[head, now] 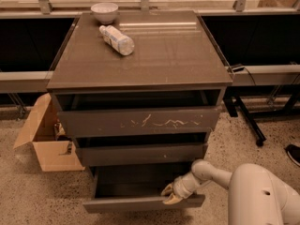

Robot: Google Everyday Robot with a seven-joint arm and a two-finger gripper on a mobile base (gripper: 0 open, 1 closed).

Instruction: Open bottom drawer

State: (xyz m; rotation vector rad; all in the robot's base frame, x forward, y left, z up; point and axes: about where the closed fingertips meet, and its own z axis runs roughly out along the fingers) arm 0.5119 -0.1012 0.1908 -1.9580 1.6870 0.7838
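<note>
Bottom drawer (140,203) stands pulled out; bent arm's tool (171,194), fingers parted, touches its front.

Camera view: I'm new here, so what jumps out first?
A white robot arm reaches in from the lower right, its hand at the front edge of the bottom drawer, which stands pulled out. On the cabinet top lie a plastic bottle on its side and a white bowl behind it.
</note>
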